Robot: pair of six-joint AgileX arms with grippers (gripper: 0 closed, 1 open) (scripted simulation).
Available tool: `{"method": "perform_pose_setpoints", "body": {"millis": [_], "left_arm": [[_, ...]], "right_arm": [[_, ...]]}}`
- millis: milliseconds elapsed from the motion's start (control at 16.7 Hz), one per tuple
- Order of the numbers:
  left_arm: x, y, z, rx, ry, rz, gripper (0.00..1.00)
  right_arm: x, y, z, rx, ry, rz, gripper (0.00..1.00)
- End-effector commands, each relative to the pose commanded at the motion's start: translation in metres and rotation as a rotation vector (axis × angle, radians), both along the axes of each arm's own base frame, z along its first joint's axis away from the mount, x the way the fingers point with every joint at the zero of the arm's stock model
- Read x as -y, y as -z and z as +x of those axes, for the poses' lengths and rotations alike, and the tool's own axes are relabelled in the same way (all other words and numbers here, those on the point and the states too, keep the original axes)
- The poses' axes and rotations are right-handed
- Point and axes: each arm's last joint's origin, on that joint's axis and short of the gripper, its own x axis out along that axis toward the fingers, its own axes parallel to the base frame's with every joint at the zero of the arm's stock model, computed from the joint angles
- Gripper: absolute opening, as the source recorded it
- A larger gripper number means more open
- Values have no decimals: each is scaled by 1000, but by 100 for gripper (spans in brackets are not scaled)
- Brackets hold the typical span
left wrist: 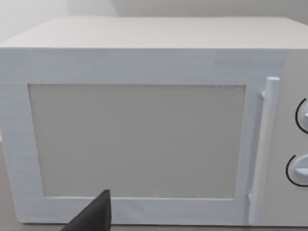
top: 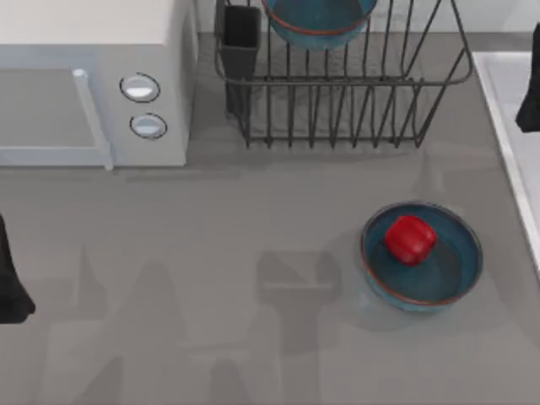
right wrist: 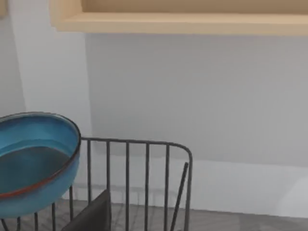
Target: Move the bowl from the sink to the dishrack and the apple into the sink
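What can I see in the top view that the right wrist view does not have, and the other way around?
Top view alone: the microwave, the apple lying in a second bowl on the table, and the sink rim at the right edge.

Right wrist view alone: a pale wall with a wooden shelf above it.

Both: the dishrack and the bowl in the dishrack.
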Motion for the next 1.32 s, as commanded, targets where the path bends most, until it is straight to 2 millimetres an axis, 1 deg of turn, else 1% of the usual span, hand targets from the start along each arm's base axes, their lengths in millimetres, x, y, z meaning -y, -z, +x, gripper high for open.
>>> {"method": "perform_pose_setpoints", "body": {"millis": [60,180,300,420,600,720,840,1320], "left_arm": [[0,0,0,0,0,0,100],[0,0,0,0,0,0,100],[0,0,0,0,0,0,100],[0,0,0,0,0,0,100],[0,0,0,0,0,0,100],[0,0,0,0,0,0,100],[0,0,0,0,0,0,100],[0,0,0,0,0,0,100]], "right_arm": [[13,2,-22,32,2,5,100],[32,16,-59,76,13,5,100],[45,38,-84,91,33,-1,100],[52,62,-99,80,58,-5,100],[59,94,-108,36,96,-7,100],[61,107,-110,8,115,-6,100],[61,111,-110,-3,121,-5,100],[61,111,-110,-3,121,-5,100]]}}
